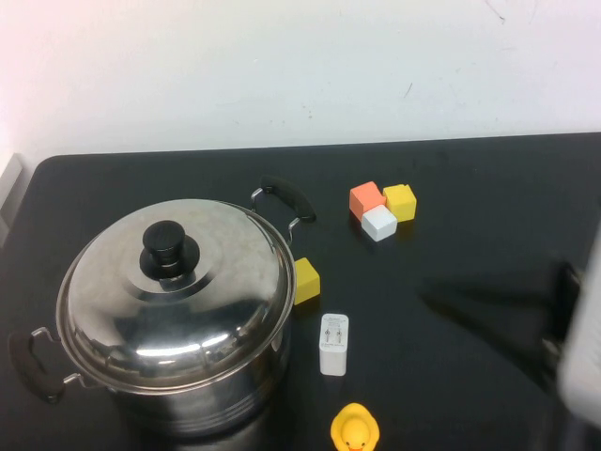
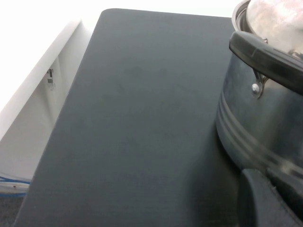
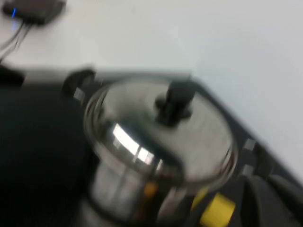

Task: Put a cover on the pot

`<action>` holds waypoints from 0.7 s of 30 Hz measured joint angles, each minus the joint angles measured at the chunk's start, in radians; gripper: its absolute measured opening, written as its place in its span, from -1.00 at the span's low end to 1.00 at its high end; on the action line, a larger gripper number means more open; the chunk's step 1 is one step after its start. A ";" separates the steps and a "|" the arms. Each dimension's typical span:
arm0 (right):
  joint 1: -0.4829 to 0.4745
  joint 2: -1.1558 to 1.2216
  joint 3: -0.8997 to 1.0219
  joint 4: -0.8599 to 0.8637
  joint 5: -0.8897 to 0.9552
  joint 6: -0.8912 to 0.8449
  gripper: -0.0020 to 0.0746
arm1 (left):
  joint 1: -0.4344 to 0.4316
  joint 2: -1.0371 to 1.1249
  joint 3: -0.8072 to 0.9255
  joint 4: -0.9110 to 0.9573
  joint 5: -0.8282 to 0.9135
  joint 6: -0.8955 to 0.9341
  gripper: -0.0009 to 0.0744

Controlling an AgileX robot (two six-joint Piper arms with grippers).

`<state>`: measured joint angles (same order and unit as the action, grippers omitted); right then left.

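The pot [image 1: 192, 390], a large shiny steel stockpot with two black side handles, stands at the front left of the black table [image 1: 470, 188]. The domed steel lid [image 1: 216, 291] with its black knob [image 1: 169, 249] sits on the pot's rim. My left gripper [image 2: 263, 178] is shut and empty, held well above the table, short of the pot; it is out of the high view. My right gripper [image 3: 265, 189] is away from the pot, and its arm [image 1: 582, 343] is blurred at the right edge. The pot and lid show in the right wrist view [image 3: 161, 137].
A yellow block [image 1: 306, 280] lies against the pot's right side. A white charger [image 1: 333, 344] and a yellow duck [image 1: 355, 429] lie in front of it. Orange [image 1: 367, 198], white [image 1: 379, 224] and yellow [image 1: 401, 201] blocks cluster further back. A white wall lies behind the table.
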<state>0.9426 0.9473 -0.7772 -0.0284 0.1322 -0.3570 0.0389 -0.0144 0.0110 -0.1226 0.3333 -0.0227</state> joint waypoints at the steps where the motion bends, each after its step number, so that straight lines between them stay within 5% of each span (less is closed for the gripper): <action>1: 0.000 -0.028 0.019 0.000 0.039 0.010 -0.95 | 0.000 0.000 0.000 0.000 0.000 0.000 -0.98; 10: -0.037 -0.256 0.205 0.000 0.123 0.106 -0.95 | 0.000 0.000 0.000 0.000 0.000 0.000 -0.98; 21: -0.320 -0.499 0.626 0.100 -0.225 0.119 -0.95 | 0.000 0.000 0.000 0.000 0.000 0.000 -0.98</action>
<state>0.6226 0.4483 -0.1513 0.0713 -0.0930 -0.2376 0.0389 -0.0144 0.0110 -0.1226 0.3333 -0.0227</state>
